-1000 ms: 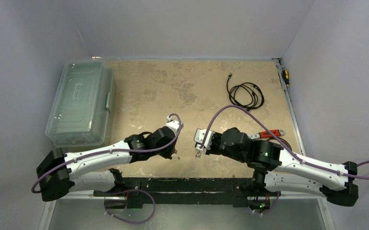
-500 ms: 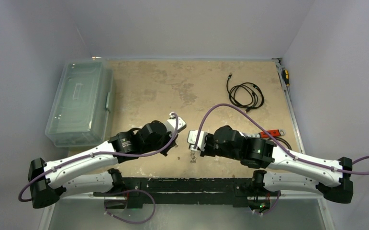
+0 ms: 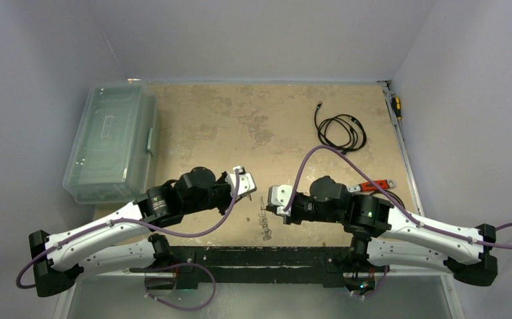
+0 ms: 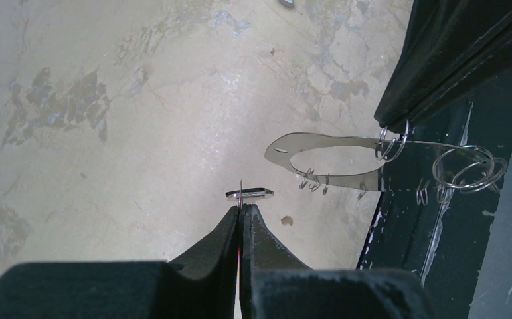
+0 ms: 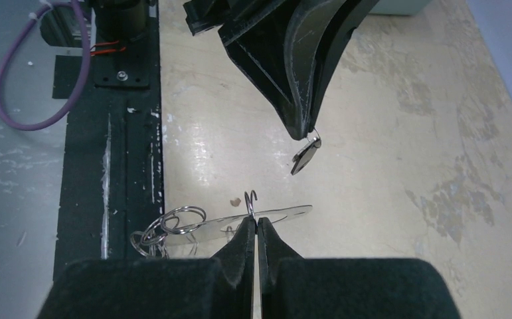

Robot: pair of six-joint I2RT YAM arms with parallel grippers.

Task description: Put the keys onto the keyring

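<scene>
Silvery metal lies nearest: the keyring [image 4: 281,147], a flat crescent, is at the middle of the table's [image 3: 200,119] near edge. One end reaches over the black rail [image 3: 253,256], where a cluster of wire rings [image 4: 469,169] trails from it. It is lifted clear of the table. The right gripper [image 5: 253,222] has its fingers pressed together on one of the small loops along the crescent's edge.

Just beside it, toward the left edge, the left gripper [image 4: 241,207] also has its fingers pressed tight. They pinch the thin split ring of the plain silver key [image 4: 256,194], held out at the tips. Key and keyring are near but apart; nothing links them.

Judged from this, the first key is about halfway there: both parts are gripped and brought face to face, but the threading is not yet done. The other key cannot be picked out in any view, so it probably remains to be fetched.

Farther back, toward the right edge, lie the red-handled wrench [image 3: 372,187] and, beyond it, the coiled black cable [image 3: 341,131]. The clear lidded box [image 3: 110,143] sits along the left edge.
</scene>
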